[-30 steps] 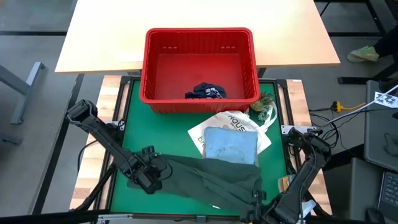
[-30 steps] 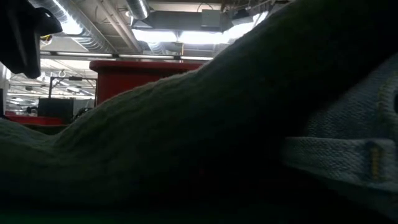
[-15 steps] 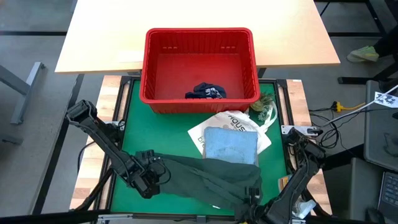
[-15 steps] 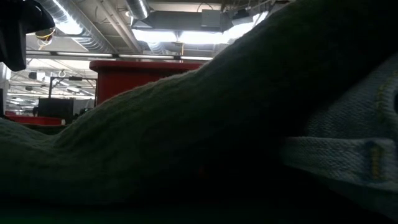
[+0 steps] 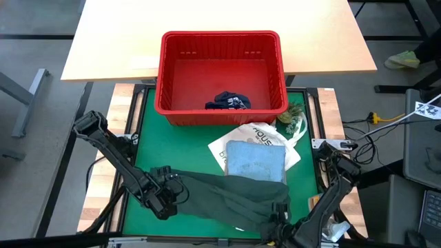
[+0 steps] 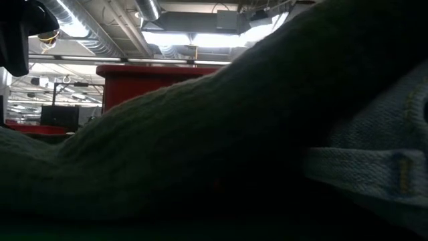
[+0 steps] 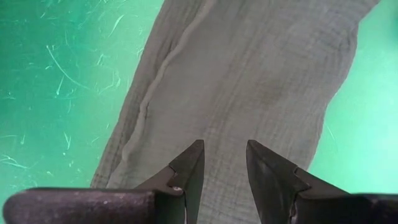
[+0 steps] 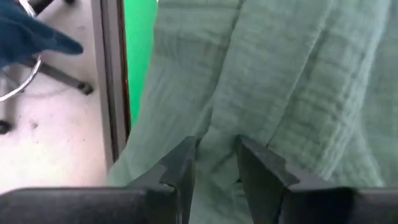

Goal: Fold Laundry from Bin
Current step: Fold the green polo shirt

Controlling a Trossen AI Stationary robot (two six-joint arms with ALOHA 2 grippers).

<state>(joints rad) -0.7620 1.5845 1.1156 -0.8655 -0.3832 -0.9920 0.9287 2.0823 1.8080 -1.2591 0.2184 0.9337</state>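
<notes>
We see both grippers, left gripper (image 5: 167, 192) and right gripper (image 5: 278, 219), part open above the dark olive-green garment (image 5: 231, 194) along the mat's (image 5: 148, 138) front edge

Crinkly matt olive cloth garment (image 5: 231, 196), glossy slotted red plastic bin (image 5: 220, 74), smooth wood tabletop (image 5: 124, 41).

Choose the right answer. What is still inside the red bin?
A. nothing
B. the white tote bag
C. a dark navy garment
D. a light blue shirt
C: in the high view only a small dark navy garment lies on the floor of the bin; the blue shirt and the tote bag lie on the green mat in front of it.
</notes>
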